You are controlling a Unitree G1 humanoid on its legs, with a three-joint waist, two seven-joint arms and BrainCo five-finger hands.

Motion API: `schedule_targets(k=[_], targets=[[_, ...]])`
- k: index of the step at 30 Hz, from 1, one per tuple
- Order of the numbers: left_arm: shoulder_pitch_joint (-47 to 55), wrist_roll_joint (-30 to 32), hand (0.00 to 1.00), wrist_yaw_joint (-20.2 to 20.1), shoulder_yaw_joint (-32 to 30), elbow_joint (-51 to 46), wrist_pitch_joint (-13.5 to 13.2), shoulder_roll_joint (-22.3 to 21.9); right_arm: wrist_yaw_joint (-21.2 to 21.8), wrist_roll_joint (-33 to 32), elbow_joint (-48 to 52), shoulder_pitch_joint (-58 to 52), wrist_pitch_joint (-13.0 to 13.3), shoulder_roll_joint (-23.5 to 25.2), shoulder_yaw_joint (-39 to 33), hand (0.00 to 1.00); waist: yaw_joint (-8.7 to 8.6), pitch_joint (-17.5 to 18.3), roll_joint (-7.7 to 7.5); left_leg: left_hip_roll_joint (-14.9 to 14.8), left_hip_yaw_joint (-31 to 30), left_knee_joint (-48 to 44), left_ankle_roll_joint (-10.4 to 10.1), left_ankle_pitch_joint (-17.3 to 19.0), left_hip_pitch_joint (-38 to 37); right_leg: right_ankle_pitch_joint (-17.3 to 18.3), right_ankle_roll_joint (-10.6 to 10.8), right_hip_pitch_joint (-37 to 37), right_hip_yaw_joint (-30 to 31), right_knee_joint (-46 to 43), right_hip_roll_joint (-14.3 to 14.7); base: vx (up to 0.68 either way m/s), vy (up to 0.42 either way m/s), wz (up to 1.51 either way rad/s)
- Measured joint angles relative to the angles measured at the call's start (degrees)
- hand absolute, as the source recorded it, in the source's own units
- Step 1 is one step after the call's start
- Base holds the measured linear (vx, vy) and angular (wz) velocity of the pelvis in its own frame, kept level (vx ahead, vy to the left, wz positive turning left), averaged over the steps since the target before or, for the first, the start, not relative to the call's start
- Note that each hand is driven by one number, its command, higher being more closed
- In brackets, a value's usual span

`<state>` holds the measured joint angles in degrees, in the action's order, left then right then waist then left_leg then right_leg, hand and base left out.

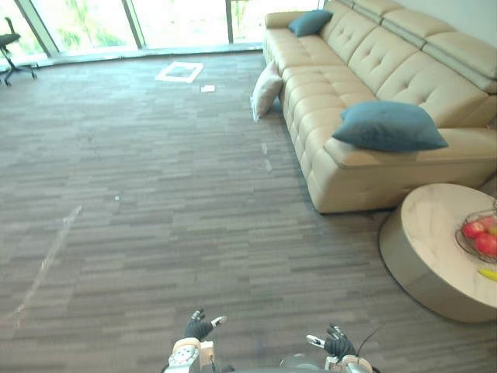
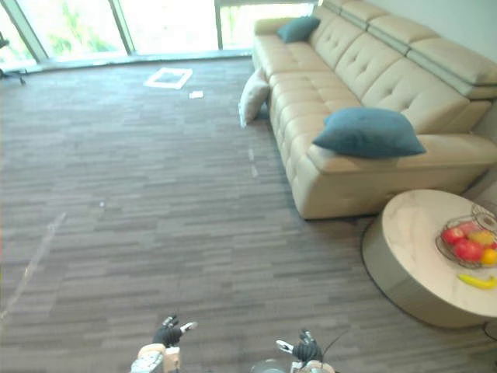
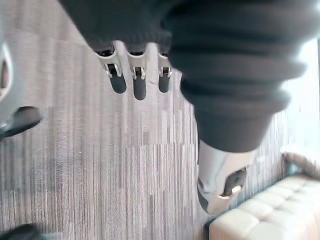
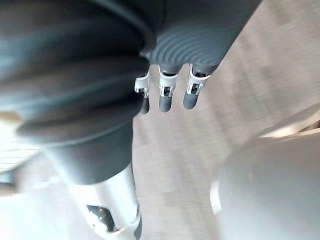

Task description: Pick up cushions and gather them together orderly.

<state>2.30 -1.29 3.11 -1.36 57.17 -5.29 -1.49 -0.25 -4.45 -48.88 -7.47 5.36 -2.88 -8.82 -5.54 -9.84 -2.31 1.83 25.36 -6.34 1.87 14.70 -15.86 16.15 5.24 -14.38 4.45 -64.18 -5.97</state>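
One blue cushion (image 1: 388, 126) at sofa (image 1: 365, 66) edge, white cushion (image 1: 266, 90) against sofa, broad carpet (image 1: 155, 194)

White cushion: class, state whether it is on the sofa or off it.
Off it: the white cushion stands on the carpet, leaning against the sofa front.

Beige sofa (image 1: 330, 109) and round table (image 1: 431, 225) on grey carpet (image 1: 155, 194), bright windows (image 1: 178, 19) beyond.
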Motion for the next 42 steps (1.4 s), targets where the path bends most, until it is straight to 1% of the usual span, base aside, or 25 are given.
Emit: schedule_targets(k=[3, 4, 5, 7, 8, 10, 11, 12, 14, 17, 19, 21, 23, 24, 25, 27, 28, 29, 31, 34, 37, 38, 39, 40, 42], targets=[[-0.5, 0.0, 0.0, 0.0, 0.2, 0.3, 0.4, -0.3, 0.1, 0.0, 0.5, -0.7, -0.1, -0.4, 0.0, 0.0, -0.8, -0.5, -0.94, -1.8, -3.1, 2.3, 0.4, 0.6, -6.4, -0.6, -3.4, -7.8, -4.0, 19.6, 1.0, 0.62, -0.122, 0.76], [-0.4, 0.0, 0.0, -0.1, 0.3, 0.2, 0.6, -0.4, -0.2, -0.1, 0.5, -1.9, -0.2, 0.2, 0.0, 0.0, -0.85, -0.5, -1.52, -2.2, -4.9, 2.4, -0.4, 1.1, -8.4, -5.5, -4.2, -7.7, -3.5, 31.3, 1.5, 0.69, -0.234, 0.94], [-0.3, 0.0, 0.0, -0.1, 0.3, 0.2, 0.6, -0.5, -0.2, -0.1, 0.3, -2.8, -0.2, 0.4, 0.1, 0.0, -0.94, -0.5, -1.71, -2.0, -5.9, 2.2, -1.2, 1.5, -9.4, -11.7, -5.2, -7.5, -3.2, 32.5, 1.8, 0.75, -0.253, 0.6], [-0.1, 0.1, 0.0, -0.6, 0.1, 0.1, 0.7, -1.6, -0.3, 0.0, 0.8, -2.3, -0.9, -1.3, 0.1, 0.0, -0.85, 0.1, 0.84, -6.4, -7.9, -3.6, -5.5, -1.2, -8.5, -5.3, -7.4, -7.3, -5.7, 26.6, 2.4, 0.76, -0.286, 0.33], [-0.5, 0.1, 0.0, -0.6, 0.1, 0.1, 0.7, -1.7, -0.3, 0.0, 0.9, -2.3, -1.0, -1.3, 0.1, 0.0, -1.06, 0.0, 0.91, -6.8, -9.0, -6.4, -5.3, -2.1, -7.2, -4.2, -7.5, -6.6, -6.1, 26.3, 2.3, 0.61, -0.29, 0.5], [-1.0, 0.1, 0.0, -0.7, -0.8, -0.3, 0.7, -1.7, -0.3, 0.0, 0.9, -2.4, -1.4, -1.3, 0.1, 0.0, -1.47, -0.3, 1.17, -10.0, -10.7, -20.6, -6.6, -7.3, -1.8, -1.8, -8.3, -2.2, -7.8, 28.2, 2.4, 0.45, -0.241, 0.33], [-0.6, 0.1, 0.0, -1.0, -2.0, -1.1, 0.7, -1.5, -0.4, 0.0, 0.9, -2.4, -1.7, -1.4, 0.1, 0.0, -0.85, -0.5, 1.35, -13.6, -11.2, -34.8, -8.5, -10.2, 3.2, -1.1, -9.2, 3.9, -7.9, 32.4, 4.1, 0.61, -0.284, -0.08], [0.2, 0.1, 0.0, -1.0, -3.8, -2.4, 0.7, -1.5, -0.5, 0.0, 1.3, -2.4, -1.8, -1.3, 0.5, 0.0, -0.35, -1.2, 1.53, -17.2, -9.6, -46.6, -7.6, -8.6, 7.4, -0.3, -10.4, 10.6, -7.6, 36.9, 5.6, 0.5, -0.222, -0.15], [1.7, 0.5, 0.0, -1.0, -4.3, -4.7, 0.6, -1.5, -0.6, -0.2, 2.7, -2.9, -1.8, -0.5, 1.0, 0.0, 0.62, -1.1, 0.48, -19.6, -5.5, -51.7, -6.4, -6.0, 13.2, 1.4, -11.5, 17.1, -7.2, 41.3, 5.9, 0.43, -0.162, -0.18], [2.0, 1.1, 0.0, -1.0, -4.3, -6.9, 0.5, -1.4, -0.9, -0.1, 3.2, -2.8, -1.8, -0.4, 1.0, 0.0, 1.97, -0.9, 0.7, -19.4, -0.5, -42.2, -5.3, -3.1, 20.9, 2.6, -11.3, 22.5, -5.8, 45.6, 5.5, 0.39, -0.044, -0.29], [2.2, 1.1, 0.0, -0.9, -4.3, -8.3, -0.1, -1.5, -0.9, -0.1, 3.1, -2.7, -1.9, 0.4, 0.4, 0.0, 2.99, -0.8, 0.24, -13.4, 0.0, -21.1, -5.6, -4.2, 24.9, 4.3, -9.4, 26.8, -3.8, 48.0, 3.1, 0.6, 0.106, -0.51], [2.5, 1.1, 0.0, -0.9, -4.2, -8.2, -0.7, -1.5, -0.9, -0.1, 2.9, -2.8, -1.8, 0.7, 0.5, 0.0, 2.97, -0.6, 0.47, -10.7, -0.8, -10.5, -6.7, -6.8, 26.1, 6.0, -7.4, 30.5, -2.4, 50.7, 1.7, 0.59, 0.215, -0.59], [2.7, 1.0, 0.0, -0.8, -4.3, -8.8, -0.7, -1.4, -0.9, 0.0, 2.8, -3.5, -1.9, 0.7, 0.6, 0.0, 3.37, -0.1, 0.24, -9.8, -0.2, -9.0, -4.3, -10.3, 27.1, 7.4, -5.0, 33.7, -0.6, 51.9, 0.4, 0.68, 0.316, -0.62], [3.1, 1.1, 0.0, -0.8, -4.4, -8.6, -0.6, -1.3, -0.9, 0.0, 2.8, -4.8, -1.9, 0.9, 0.9, 0.0, 3.86, 1.9, -1.51, -7.8, 1.1, -10.6, -2.0, -15.2, 26.5, 8.0, -3.4, 34.1, 1.1, 49.0, -2.2, 0.9, 0.358, -0.33], [2.9, 1.2, 0.0, -0.9, -4.3, -7.2, -0.5, -0.3, -0.8, 0.1, 2.7, -6.0, -1.9, 2.0, 0.7, 0.0, 3.12, 3.5, -3.46, -5.6, 1.1, -12.2, -0.8, -12.6, 25.4, 6.8, -1.2, 32.3, 1.5, 43.0, -4.6, 0.9, 0.346, -0.1], [2.8, 1.2, 0.0, -1.0, -4.1, -6.6, -0.7, 0.2, -0.8, 0.1, 1.4, -6.2, -1.9, 2.8, 0.5, 0.0, 2.76, 3.7, -4.9, -3.7, 0.7, -13.2, -0.4, -10.3, 24.0, 3.3, 0.4, 29.2, 3.0, 33.7, -5.1, 0.64, 0.243, 0.34], [1.6, 1.2, 0.0, -0.9, -2.5, -5.2, -0.5, 0.8, -0.7, 0.2, 0.0, -5.5, -1.9, 3.2, 0.5, 0.0, 2.44, 3.2, -6.11, -1.6, -0.7, -11.7, -0.4, -6.8, 20.4, -6.5, 4.0, 24.1, 5.3, 19.6, -4.3, 0.53, 0.197, 0.37], [0.4, 1.2, 0.0, -0.8, -1.8, -3.7, -0.2, 1.5, -0.7, 0.5, -0.4, -4.9, -1.9, 3.1, 0.6, 0.0, 2.09, 2.4, -6.21, -0.7, -1.2, -10.4, -0.3, -5.3, 17.9, -11.3, 6.3, 20.7, 6.1, 11.3, -4.0, 0.75, 0.222, 0.33], [-0.5, 1.2, 0.0, -0.5, 0.1, -0.2, 0.9, 2.0, -0.8, 1.3, -1.0, -2.9, -1.3, 1.0, 1.1, 0.0, 1.51, 1.0, -4.19, -0.4, -2.1, -5.4, -0.7, -2.2, 6.2, -4.7, 1.1, 9.8, 2.6, -3.3, -2.5, 0.69, 0.166, -0.03], [-1.3, 1.2, 0.0, -0.6, 1.3, 0.9, 0.9, 2.1, -0.9, 2.1, -0.2, -2.7, -0.6, -0.2, 2.2, 0.0, -0.34, 0.6, -2.24, -2.2, -3.2, -0.2, -0.7, -2.2, -1.4, 1.5, -3.1, -0.5, -3.1, 3.2, 0.8, 0.61, 0.049, 0.38], [-1.8, 1.2, 0.0, -0.6, 1.2, 0.8, 0.9, 1.6, -1.0, 2.0, 0.9, -2.7, -0.3, 0.1, 2.1, 0.0, -1.46, -0.1, -3.05, -2.5, -4.2, 3.5, -0.7, -2.1, -7.2, -0.7, -4.6, -8.1, -4.9, 21.4, 2.3, 0.61, -0.116, 0.49], [-1.7, 1.2, 0.0, -0.6, 1.2, 0.6, 0.9, 0.9, -1.0, 2.0, 1.0, -2.8, -0.4, 0.2, 2.2, 0.0, -1.48, -0.1, -3.48, -2.3, -4.3, 3.9, -1.5, -1.2, -9.6, -8.5, -5.4, -8.2, -5.2, 32.7, 2.4, 0.85, -0.231, 0.58], [-1.8, 1.2, 0.0, -0.6, 1.2, 0.7, 0.9, 0.5, -1.0, 2.0, 0.9, -3.0, -0.4, 0.2, 2.1, 0.0, -1.66, -0.5, -3.18, -2.7, -4.5, 3.8, -2.6, -0.4, -11.2, -12.3, -7.8, -7.3, -6.0, 32.5, 2.3, 0.73, -0.169, 0.27], [-1.6, 1.2, 0.0, -0.8, 1.3, 0.4, 0.8, -0.9, -1.0, 2.1, 1.0, -1.7, -0.7, -1.2, 1.2, 0.0, -1.26, -1.1, -0.27, -4.8, -3.9, 3.1, -3.4, -0.7, -12.1, -9.5, -9.1, -7.0, -7.7, 29.9, 3.8, 0.44, -0.08, 0.06], [-2.1, 1.2, 0.0, -0.9, 1.3, -0.4, 0.7, -1.6, -0.9, 2.2, 2.5, -0.9, -0.9, -0.9, 1.1, 0.0, -1.34, -1.5, -0.58, -5.1, -4.6, 0.8, -5.3, -5.2, -11.7, -5.3, -10.0, -6.9, -8.4, 26.0, 3.0, 0.57, -0.197, 0.14]])
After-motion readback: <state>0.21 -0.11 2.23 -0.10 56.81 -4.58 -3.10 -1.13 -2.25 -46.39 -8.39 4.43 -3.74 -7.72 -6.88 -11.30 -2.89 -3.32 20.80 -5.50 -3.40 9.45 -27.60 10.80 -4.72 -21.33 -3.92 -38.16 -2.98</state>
